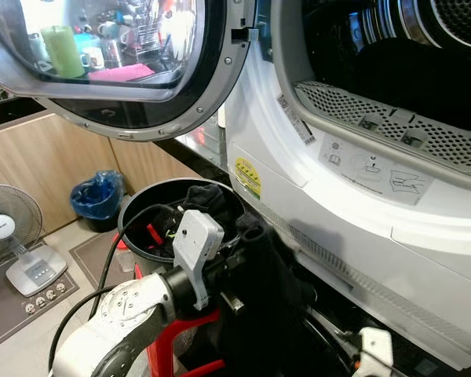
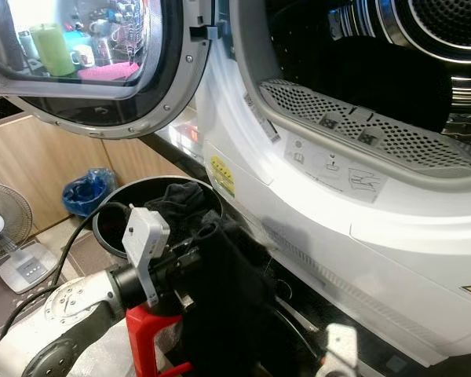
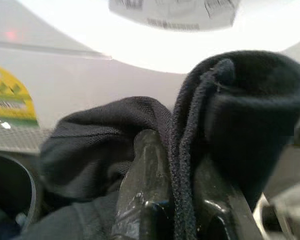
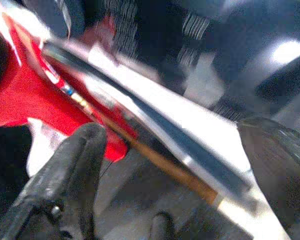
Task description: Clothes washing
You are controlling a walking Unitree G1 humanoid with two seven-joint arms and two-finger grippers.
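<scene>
My left gripper (image 1: 247, 236) is shut on a black garment (image 1: 276, 314), which hangs down in front of the white washing machine (image 1: 337, 196). In the left wrist view the dark knit cloth (image 3: 230, 110) is pinched between the two black fingers (image 3: 145, 175) and drapes over them. Just behind the gripper, a black laundry basket (image 1: 132, 210) holds more dark clothes. The machine's drum opening (image 1: 400, 71) is dark, above and to the right. The round door (image 1: 118, 71) stands swung open to the left. My right gripper (image 4: 126, 174) hangs low and blurred, its fingers apart with nothing between them.
The basket rests on a red stool (image 1: 187, 345). A small fan (image 1: 12, 228) and a blue bag in a bin (image 1: 98, 196) stand on the floor to the left, by a wooden cabinet. The right wrist's white casing (image 1: 374, 345) sits low by the machine's base.
</scene>
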